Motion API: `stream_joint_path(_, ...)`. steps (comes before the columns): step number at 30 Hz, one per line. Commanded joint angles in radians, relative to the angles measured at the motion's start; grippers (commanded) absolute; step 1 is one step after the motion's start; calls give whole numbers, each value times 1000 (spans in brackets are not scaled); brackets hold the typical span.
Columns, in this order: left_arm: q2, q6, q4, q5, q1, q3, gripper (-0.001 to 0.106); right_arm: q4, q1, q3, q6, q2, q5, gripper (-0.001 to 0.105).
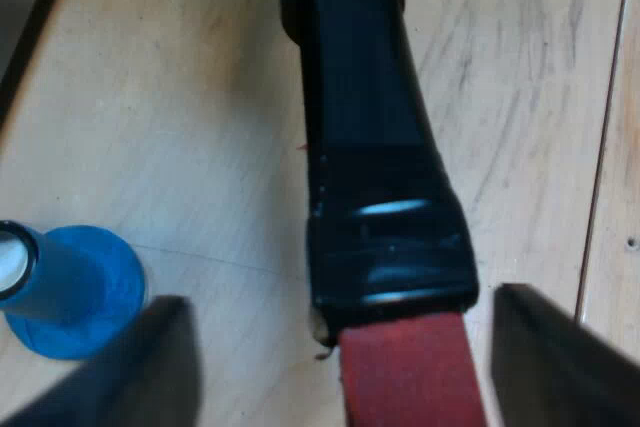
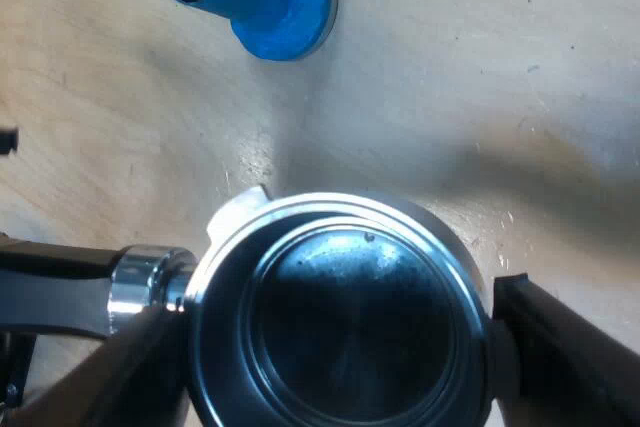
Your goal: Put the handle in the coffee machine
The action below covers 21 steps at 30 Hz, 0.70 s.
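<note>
Holder gripped between right jaws.

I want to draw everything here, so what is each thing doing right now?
Holder, held over the table, cup's open side up, looks empty.
Tamper, standing on the table, untouched.
Left pincer, open, astride the holder's red end.
Right pincer, gripping the holder's metal cup.
</note>
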Motion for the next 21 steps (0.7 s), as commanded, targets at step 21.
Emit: stream_joint_path(21,3,-4,9,36,-5,-2,0,-22,2,-15,-12,-18,-16,10)
